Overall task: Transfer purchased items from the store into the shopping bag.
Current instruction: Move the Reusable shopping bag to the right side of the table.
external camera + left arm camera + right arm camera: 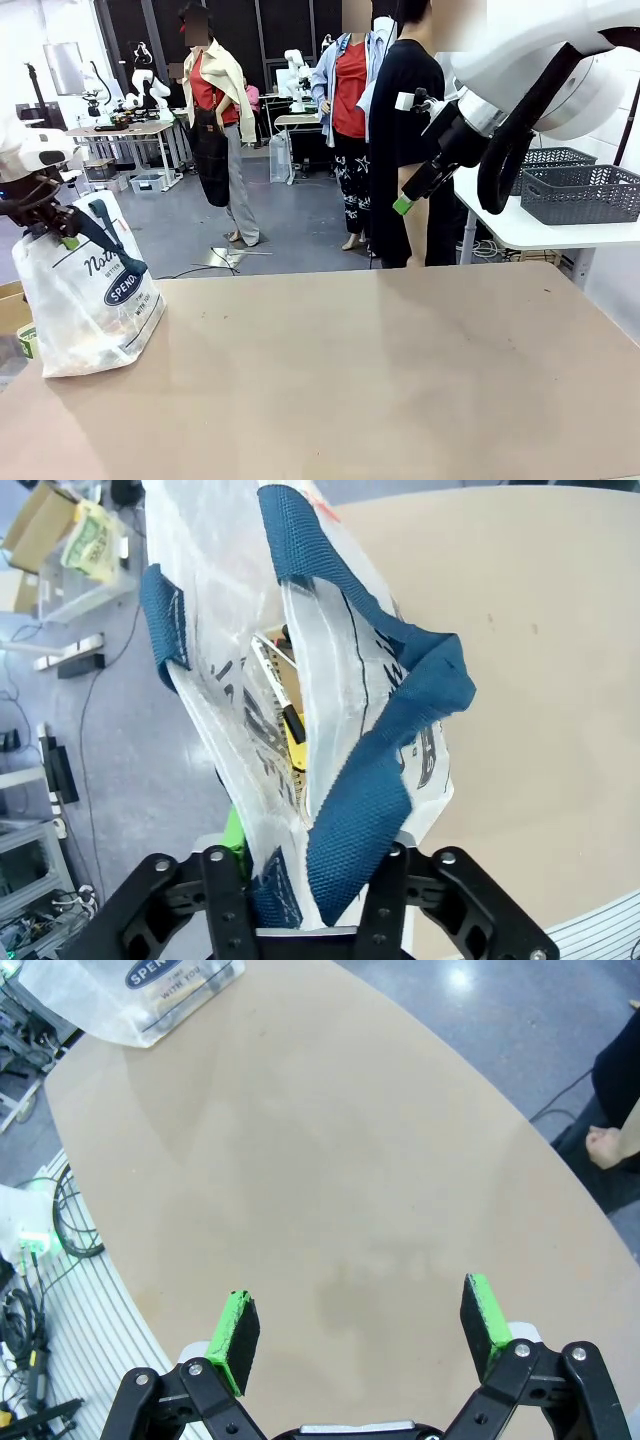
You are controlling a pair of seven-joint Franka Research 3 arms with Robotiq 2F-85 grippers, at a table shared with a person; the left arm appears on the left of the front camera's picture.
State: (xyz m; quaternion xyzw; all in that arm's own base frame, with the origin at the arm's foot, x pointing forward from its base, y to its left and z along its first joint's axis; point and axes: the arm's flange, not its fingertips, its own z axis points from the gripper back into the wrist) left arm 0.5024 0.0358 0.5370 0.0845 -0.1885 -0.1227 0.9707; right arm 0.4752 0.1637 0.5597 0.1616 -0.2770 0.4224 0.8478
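two white arms are reaching over the smooth tan table (400, 370). the translucent whitish plastic shopping bag (85, 300), crinkled and soft-sided with a navy oval logo, is standing upright at the table's left edge. the left pincer (48, 228) is hanging right at the bag's top, by its dark navy woven strap handles (380, 770); in the left wrist view the looped, coarse-weave strap and a fold of the plastic are lying between its black fingers (228, 900), but i cannot tell whether they are clamping it or parted. small yellowish and dark purchased items (290, 735) are showing dimly inside the bag's open mouth. the right pincer (360, 1330) is hovering high above bare table, its flat green pads (238, 1335) standing wide apart with nothing between them.
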